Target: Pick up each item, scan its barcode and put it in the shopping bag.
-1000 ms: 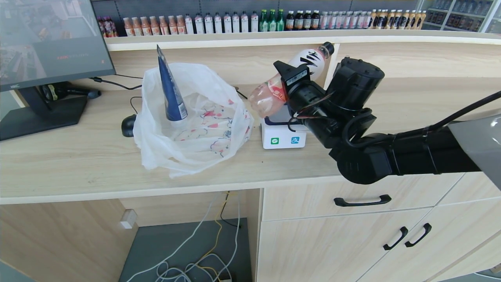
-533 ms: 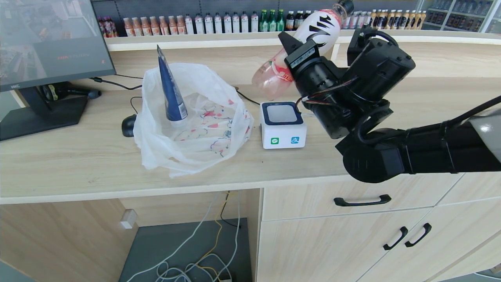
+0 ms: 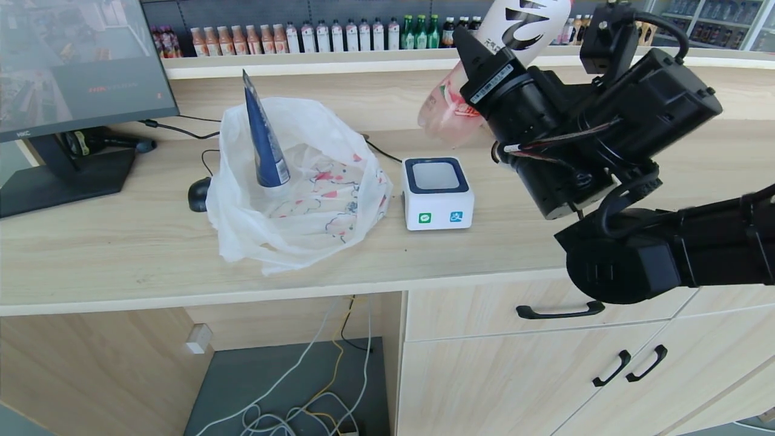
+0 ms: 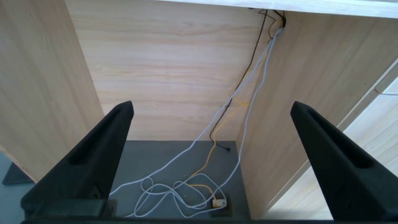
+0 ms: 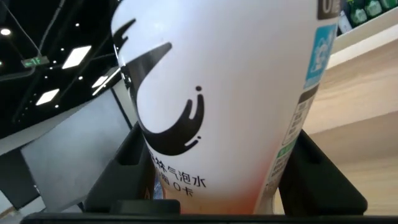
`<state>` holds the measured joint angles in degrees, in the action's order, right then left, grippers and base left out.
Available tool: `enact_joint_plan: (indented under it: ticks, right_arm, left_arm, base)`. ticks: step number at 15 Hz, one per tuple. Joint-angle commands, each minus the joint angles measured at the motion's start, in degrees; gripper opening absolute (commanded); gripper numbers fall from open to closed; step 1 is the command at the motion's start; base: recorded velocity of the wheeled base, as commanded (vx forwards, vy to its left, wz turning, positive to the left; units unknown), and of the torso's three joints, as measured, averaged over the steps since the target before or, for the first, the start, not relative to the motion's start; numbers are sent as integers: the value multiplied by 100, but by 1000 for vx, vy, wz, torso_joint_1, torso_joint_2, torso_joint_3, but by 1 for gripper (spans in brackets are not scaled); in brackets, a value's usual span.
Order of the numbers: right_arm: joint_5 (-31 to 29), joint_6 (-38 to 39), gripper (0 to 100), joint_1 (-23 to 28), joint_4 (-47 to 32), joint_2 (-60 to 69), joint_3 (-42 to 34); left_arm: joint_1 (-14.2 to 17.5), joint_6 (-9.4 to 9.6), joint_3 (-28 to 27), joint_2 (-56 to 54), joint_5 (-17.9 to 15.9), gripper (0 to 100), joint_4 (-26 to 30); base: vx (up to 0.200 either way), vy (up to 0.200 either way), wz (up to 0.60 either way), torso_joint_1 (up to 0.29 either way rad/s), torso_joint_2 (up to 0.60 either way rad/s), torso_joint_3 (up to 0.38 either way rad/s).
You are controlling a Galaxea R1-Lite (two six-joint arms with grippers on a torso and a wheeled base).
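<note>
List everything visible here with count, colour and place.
Clear plastic drink bottle with white label: one, pinkish liquid, held above wooden counter.
White plastic shopping bag: one, white with red print, on the counter.
Blue squeeze tube: one, blue, upright in the bag.
White cube scanner: one, white with dark top, right of the bag.
Black computer mouse: one, black, left of the bag.
Monitor: one, dark, counter's left end.
Shelf bottles: many, mixed colours, back shelf.
Right gripper: one, black, fingers shut on the bottle.
Left gripper: one, black, fingers open, below counter height.
</note>
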<state>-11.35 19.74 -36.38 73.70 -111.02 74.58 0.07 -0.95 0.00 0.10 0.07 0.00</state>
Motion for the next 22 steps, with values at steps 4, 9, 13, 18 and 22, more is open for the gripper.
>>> enact_joint_plan:
  ticks: [4, 9, 13, 18, 22]
  right_arm:
    - [-25, -866, 0, -10, 751, 529, -1394]
    - [669, -2044, 0, 113, 1357, 494, -2018]
    - [1469, -2554, 0, 649, 1586, 274, -2079]
    - [1653, -2633, 0, 904, 1630, 63, -1851]
    - [1636, -2598, 0, 922, 1630, 45, -1754]
  left_arm:
    - [1, 7, 0, -1, 1, 100, 0]
    - [1, 16, 0, -1, 1, 100, 0]
    - [1, 16, 0, -1, 1, 100, 0]
    - [1, -2, 0, 8, 1, 100, 0]
    - [1, -2, 0, -1, 1, 100, 0]
  base:
    - [0, 0, 0, 0, 0, 0]
    - [0, 0, 0, 0, 0, 0]
    - [0, 0, 0, 0, 0, 0]
    - [0, 40, 0, 0, 1, 0]
    - [0, 200, 0, 1, 5, 4]
